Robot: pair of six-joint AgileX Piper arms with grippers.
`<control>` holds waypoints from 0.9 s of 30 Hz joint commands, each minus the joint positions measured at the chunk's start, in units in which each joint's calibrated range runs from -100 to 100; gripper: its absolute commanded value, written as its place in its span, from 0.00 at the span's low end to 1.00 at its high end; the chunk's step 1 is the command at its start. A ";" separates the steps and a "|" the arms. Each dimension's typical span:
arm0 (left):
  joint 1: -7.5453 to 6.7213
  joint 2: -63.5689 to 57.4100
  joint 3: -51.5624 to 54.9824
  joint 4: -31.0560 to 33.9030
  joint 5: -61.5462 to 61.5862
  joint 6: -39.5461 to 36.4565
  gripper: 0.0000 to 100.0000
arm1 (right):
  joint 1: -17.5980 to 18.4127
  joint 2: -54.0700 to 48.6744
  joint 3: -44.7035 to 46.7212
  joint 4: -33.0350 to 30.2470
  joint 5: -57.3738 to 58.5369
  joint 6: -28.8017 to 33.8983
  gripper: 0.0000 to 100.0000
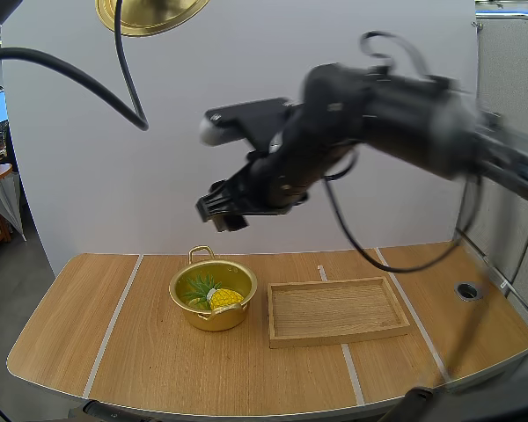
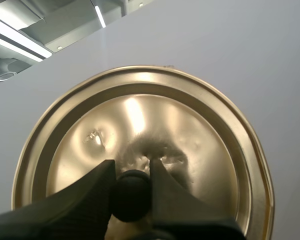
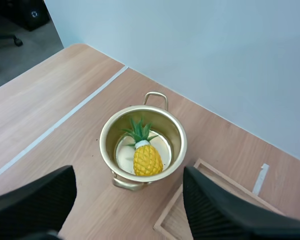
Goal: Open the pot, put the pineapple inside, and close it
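Pineapple (image 3: 147, 160) is already in the pot (image 3: 115, 130), lying on the bottom w/ its leaves toward the far handle. Pot sits on the table (image 1: 97, 325), just beside the wooden tray (image 1: 334, 309), not touching it. What's left is the lid (image 2: 190, 130). My left gripper (image 2: 131, 167) pinches its black knob (image 2: 131, 197) btwn both tips, and the lid hangs high, well above the table. My right gripper (image 1: 218, 211) hangs over the pot, jaws wide, holding nothing.

To close well, I judge the right arm should clear off first. Then bring the lid down level, centred on the rim, and let go only once it's seated.

High view gives the lid's height & the right arm in the way. Left wrist view makes the pinch on the knob plain. Right wrist view looks straight into the pot.
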 commanded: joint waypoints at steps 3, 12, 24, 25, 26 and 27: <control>-0.11 -0.62 -0.44 0.13 -2.14 -0.40 0.00 | 0.04 -12.51 5.51 -0.67 9.43 0.85 1.00; -0.11 -0.62 -0.44 0.13 -2.14 -0.40 0.00 | 0.04 -26.88 14.74 -1.14 13.73 0.97 1.00; -0.11 -0.62 -0.44 0.13 -2.14 -0.40 0.00 | -2.18 -36.13 25.13 -2.15 13.73 0.97 1.00; -0.11 -0.62 -0.44 0.13 -2.14 -0.40 0.00 | -2.47 -36.33 25.13 -2.15 13.73 0.97 1.00; -0.11 -0.62 -0.44 0.13 -2.14 -0.40 0.00 | -2.82 -36.58 25.24 -2.15 13.73 0.97 0.87; -0.11 -0.62 -0.44 0.13 -2.14 -0.40 0.00 | -3.12 -36.75 25.39 -1.65 13.93 0.97 0.65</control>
